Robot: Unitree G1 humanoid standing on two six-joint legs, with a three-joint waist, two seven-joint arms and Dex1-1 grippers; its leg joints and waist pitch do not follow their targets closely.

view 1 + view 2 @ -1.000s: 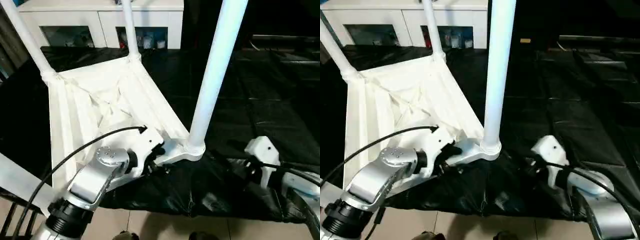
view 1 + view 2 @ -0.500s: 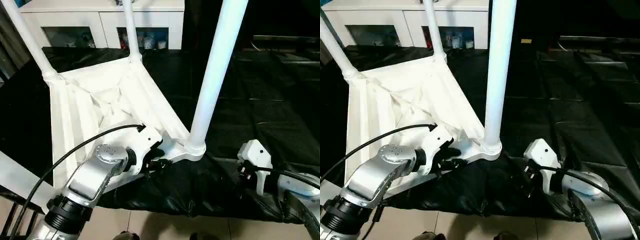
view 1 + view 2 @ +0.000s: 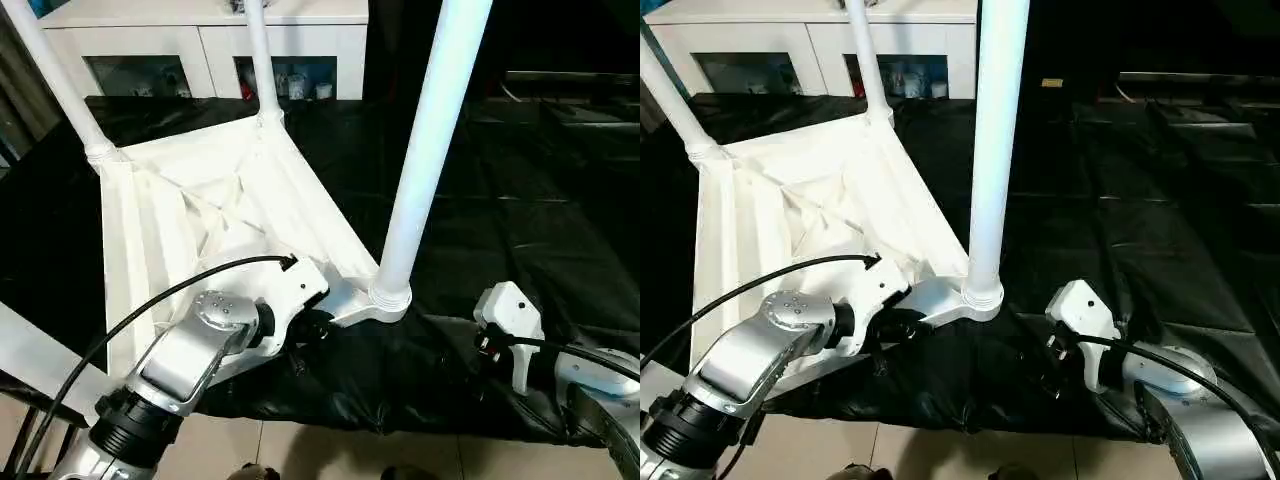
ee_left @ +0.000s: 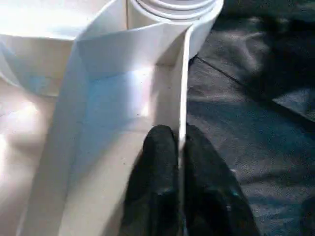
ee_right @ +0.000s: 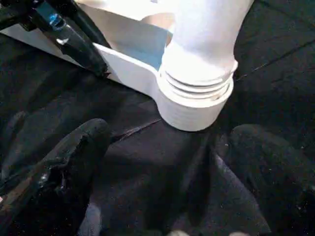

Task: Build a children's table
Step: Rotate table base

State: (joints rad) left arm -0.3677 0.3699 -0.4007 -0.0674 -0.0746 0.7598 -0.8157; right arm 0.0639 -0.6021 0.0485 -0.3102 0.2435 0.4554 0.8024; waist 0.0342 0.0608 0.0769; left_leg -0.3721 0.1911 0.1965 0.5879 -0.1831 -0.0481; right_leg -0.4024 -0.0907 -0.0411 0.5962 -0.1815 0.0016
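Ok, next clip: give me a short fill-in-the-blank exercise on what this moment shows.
1. The tabletop lies upside down, its ribbed underside facing ____.
2. The left tool pinches the tabletop's thin ____ between its fingers.
3. The right tool stands ____, its fingers spread near the corner socket without touching it.
4. The cover under the table is ____ in colour.

Missing words: up; edge; open; black

White ribbed table (image 3: 210, 200), white legs (image 3: 425, 150); black floor sheet (image 3: 520, 230); white cabinet (image 3: 200, 30).
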